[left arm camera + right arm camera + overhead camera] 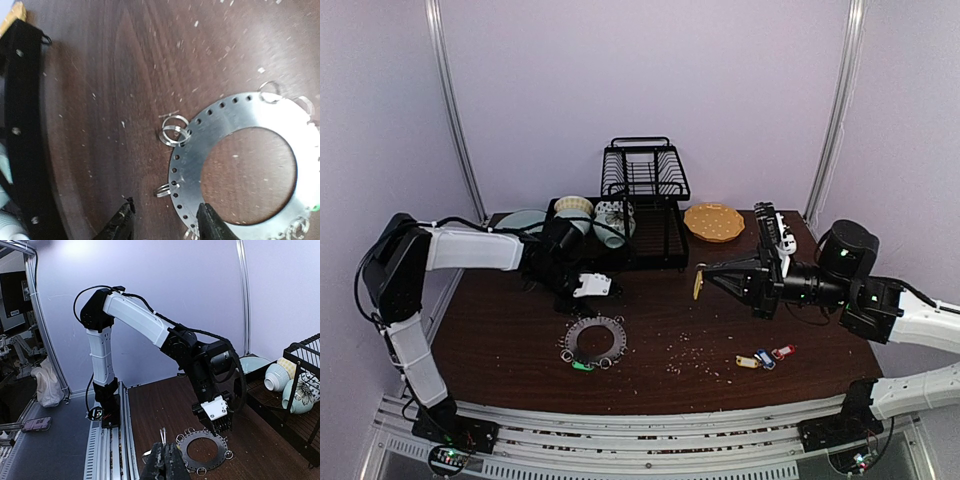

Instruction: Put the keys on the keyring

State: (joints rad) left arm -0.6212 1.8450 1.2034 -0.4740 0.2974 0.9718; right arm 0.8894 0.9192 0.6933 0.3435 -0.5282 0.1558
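The keyring [593, 341], a flat grey disc with split rings round its edge, lies on the dark table left of centre, with a green tag [582, 366] at its near edge. My left gripper [584, 289] hovers just behind it, open. In the left wrist view its jaws [165, 224] straddle the disc's rim [225, 120] beside a split ring [163, 190]. My right gripper [708, 279] is shut on a yellow-tagged key [698, 285], held in the air right of the keyring. In the right wrist view thin metal [162, 435] sticks out of the shut fingers [167, 462]. Yellow, blue and red keys [765, 357] lie at the near right.
A black dish rack [645, 200] with bowls stands at the back, its base [22, 125] beside my left gripper. An orange scalloped plate [713, 222] lies behind my right gripper. Crumbs [690, 350] are scattered across the table's middle.
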